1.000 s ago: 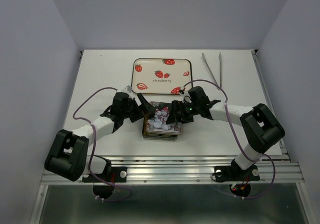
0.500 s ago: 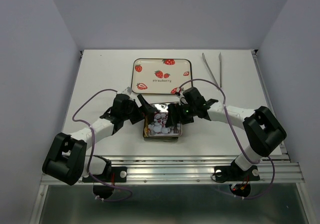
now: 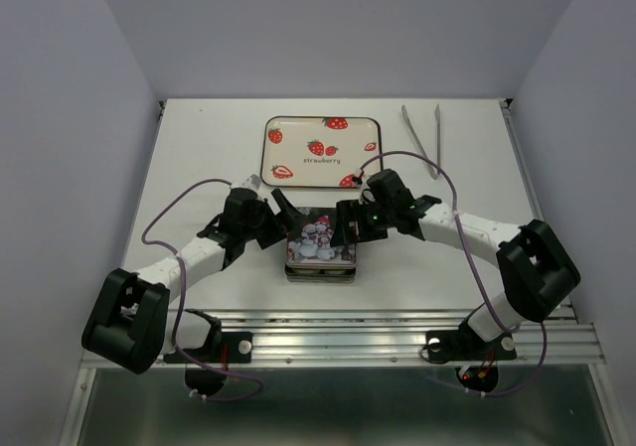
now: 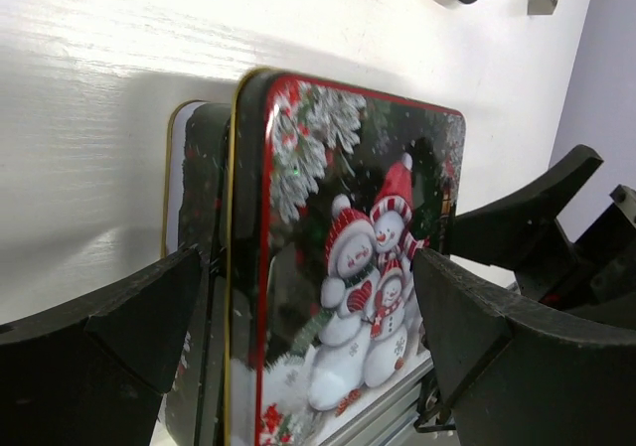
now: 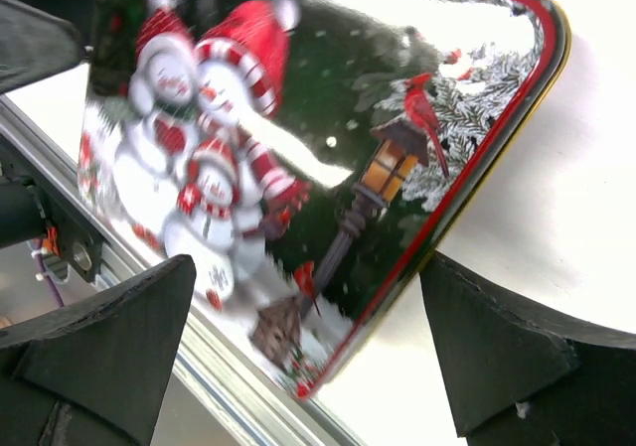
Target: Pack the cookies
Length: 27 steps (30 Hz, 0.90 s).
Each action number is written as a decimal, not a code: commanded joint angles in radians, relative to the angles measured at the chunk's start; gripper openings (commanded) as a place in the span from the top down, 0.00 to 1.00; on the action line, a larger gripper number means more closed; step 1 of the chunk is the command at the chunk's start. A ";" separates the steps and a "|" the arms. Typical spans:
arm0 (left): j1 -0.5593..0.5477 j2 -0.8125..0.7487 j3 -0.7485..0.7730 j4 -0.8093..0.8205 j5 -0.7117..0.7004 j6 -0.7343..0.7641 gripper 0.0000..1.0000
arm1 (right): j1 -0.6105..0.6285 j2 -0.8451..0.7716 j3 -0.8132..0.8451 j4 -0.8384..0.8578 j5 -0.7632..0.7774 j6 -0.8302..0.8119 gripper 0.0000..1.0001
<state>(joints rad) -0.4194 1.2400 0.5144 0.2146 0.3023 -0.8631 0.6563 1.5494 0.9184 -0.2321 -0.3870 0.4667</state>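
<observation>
where the top camera looks down, the left gripper (image 3: 283,214) and the right gripper (image 3: 344,223) sit at either side of a snowman lid (image 3: 320,237), which lies between them on the gold tin (image 3: 318,272). cookies: not visible in any view; the lid covers the tin's opening. beyond both grippers, a strawberry tray (image 3: 310,128); farther out past the right gripper, metal tongs (image 3: 419,140) on the white table (image 3: 199,158). left wrist: fingers (image 4: 109,327) spread wide, clamping nothing, the lid running in between them; a strip of the tin shows between the lid's edge and one finger, so the lid sits offset. right wrist: fingers also wide apart, nothing clamped; the lid fills the gap between them, its gold rim just beside one finger.
</observation>
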 commanded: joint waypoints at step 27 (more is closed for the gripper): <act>-0.005 -0.145 0.026 -0.142 -0.112 0.033 0.01 | 0.011 -0.127 0.131 -0.113 0.194 -0.132 0.00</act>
<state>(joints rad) -0.4194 1.1648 0.5144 0.1074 0.2428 -0.8463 0.6563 1.4498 0.9413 -0.3325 -0.3023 0.4007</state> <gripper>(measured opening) 0.986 0.999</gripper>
